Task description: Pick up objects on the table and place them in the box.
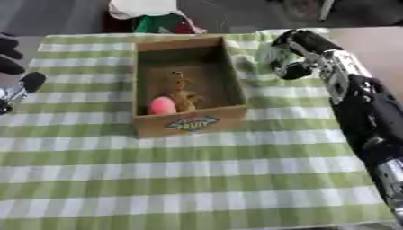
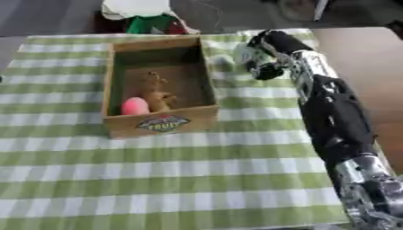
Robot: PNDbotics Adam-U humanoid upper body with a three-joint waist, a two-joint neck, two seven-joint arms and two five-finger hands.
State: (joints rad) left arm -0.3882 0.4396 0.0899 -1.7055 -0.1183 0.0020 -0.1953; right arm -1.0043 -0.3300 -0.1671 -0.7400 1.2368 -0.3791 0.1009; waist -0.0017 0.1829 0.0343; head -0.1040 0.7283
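The brown wooden box [image 1: 187, 120] on the green-and-white checked tablecloth [image 1: 197, 179] holds a pink egg-shaped object [image 1: 163, 106] and a tan figure [image 1: 182, 93]; the right hand [image 1: 285, 60], fingers curled on a fold of the cloth, is right of it.

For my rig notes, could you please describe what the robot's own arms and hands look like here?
The right arm is bulky and mostly black, with silver metal sections near the wrist and near the bottom edge. Its black right hand has rounded fingers. The left hand, at the left edge, shows rounded black fingertips on silver-grey links.
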